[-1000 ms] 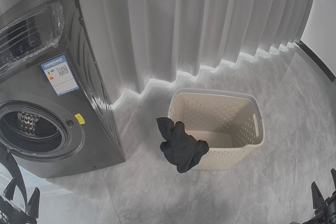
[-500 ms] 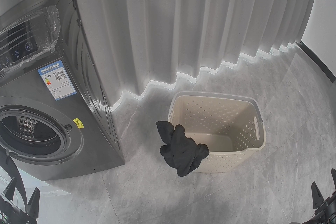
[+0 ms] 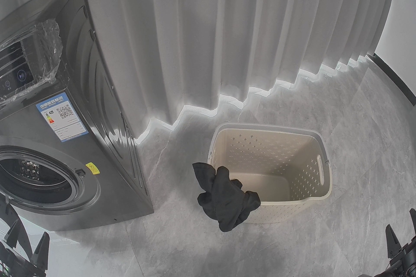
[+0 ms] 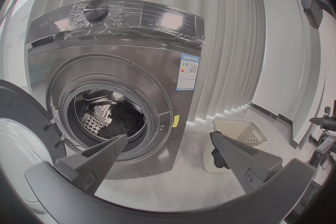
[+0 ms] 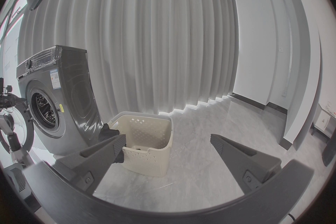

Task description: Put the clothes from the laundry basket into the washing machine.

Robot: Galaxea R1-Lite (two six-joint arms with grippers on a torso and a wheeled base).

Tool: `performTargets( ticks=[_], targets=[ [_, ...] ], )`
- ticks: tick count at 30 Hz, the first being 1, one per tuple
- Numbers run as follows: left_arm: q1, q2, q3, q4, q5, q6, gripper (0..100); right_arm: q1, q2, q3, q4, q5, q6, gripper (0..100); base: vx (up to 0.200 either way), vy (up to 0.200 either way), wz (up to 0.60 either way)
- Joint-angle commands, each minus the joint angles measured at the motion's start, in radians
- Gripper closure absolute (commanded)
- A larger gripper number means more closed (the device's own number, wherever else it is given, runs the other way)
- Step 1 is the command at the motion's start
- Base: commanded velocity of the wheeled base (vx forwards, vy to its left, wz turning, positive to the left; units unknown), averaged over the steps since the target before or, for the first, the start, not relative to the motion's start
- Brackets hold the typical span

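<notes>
The grey washing machine (image 3: pixel 65 139) stands at the left with its round door (image 4: pixel 21 130) swung open. Dark clothes (image 4: pixel 119 123) lie inside the drum. A cream laundry basket (image 3: pixel 268 128) sits on the floor to the machine's right. A black garment (image 3: pixel 225 198) hangs over the basket's near left corner, partly outside it. My left gripper (image 3: pixel 29 235) is low at the left, in front of the machine, open and holding nothing (image 4: pixel 168 136). My right gripper (image 3: pixel 401 221) is low at the right, well short of the basket (image 5: pixel 147 144), open and holding nothing (image 5: pixel 168 137).
A white pleated curtain (image 3: pixel 225 31) hangs behind the machine and basket. A dark baseboard (image 3: pixel 394 74) runs along the right wall. Bare grey tile floor (image 3: pixel 182 243) lies between me, the machine and the basket.
The whole head picture has shifted, so the camera moved: machine and basket now sit lower in it. The garment keeps its place on the basket and both grippers look unchanged.
</notes>
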Motion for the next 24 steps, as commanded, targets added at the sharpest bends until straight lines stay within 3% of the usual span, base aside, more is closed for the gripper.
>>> performTargets(
  ticks=[1,7,16,18,21,24],
  targets=[
    [-0.001,0.001,0.018,0.000,-0.001,0.000,0,0.000,-0.005,0.018,0.000,-0.002,0.003,0,0.000,0.000,0.00],
    [-0.001,0.001,0.018,0.000,-0.001,-0.003,0,0.000,-0.005,0.018,0.000,0.000,-0.001,0,0.200,0.000,0.00],
    [0.000,0.001,0.018,0.000,-0.002,-0.006,0,0.000,-0.007,0.018,-0.009,0.005,0.005,0,0.000,0.000,0.00],
    [-0.001,0.001,0.018,0.000,-0.001,-0.006,0,0.003,-0.004,-0.067,-0.073,0.006,0.020,0,0.000,0.000,0.00],
    [0.000,0.001,0.018,0.000,-0.002,-0.006,0,0.019,0.114,-0.297,-0.100,0.011,0.043,0,0.000,0.000,0.00],
    [-0.001,0.001,0.018,0.000,-0.001,-0.005,0,0.097,0.257,-0.335,-0.064,0.078,0.117,0,0.000,0.000,0.00]
  ],
)
